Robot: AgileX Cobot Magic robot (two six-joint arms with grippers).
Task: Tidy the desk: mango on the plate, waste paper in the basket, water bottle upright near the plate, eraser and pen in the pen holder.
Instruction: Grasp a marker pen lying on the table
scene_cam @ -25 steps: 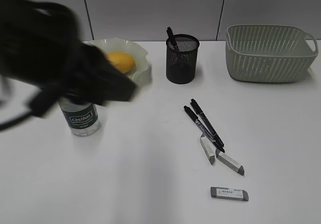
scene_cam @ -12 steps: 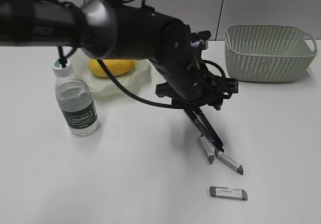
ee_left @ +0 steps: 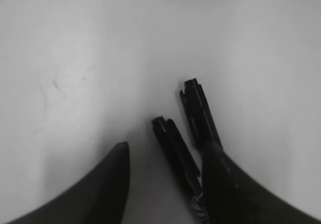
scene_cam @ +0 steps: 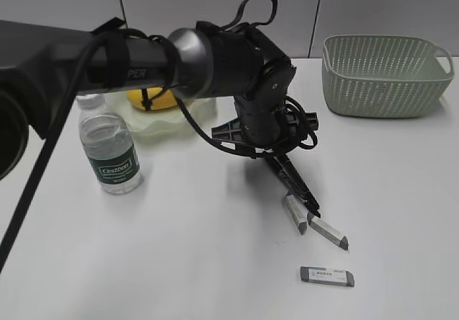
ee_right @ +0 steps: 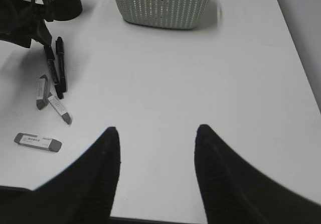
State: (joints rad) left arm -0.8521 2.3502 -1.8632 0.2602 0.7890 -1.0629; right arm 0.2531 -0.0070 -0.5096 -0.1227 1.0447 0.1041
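- Jaws of our left gripper [ee_left: 165,184] stand apart, low over the worktop [scene_cam: 179,248]; one pen lies between them, the other runs under the right finger's tip.
- Right gripper [ee_right: 156,158]: jaws apart, nothing held; erasers [ee_right: 42,91] off to their left, basket [ee_right: 160,3] ahead.

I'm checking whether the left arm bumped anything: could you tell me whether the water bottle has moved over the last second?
No. The water bottle stands upright at the same spot left of the plate, as before.
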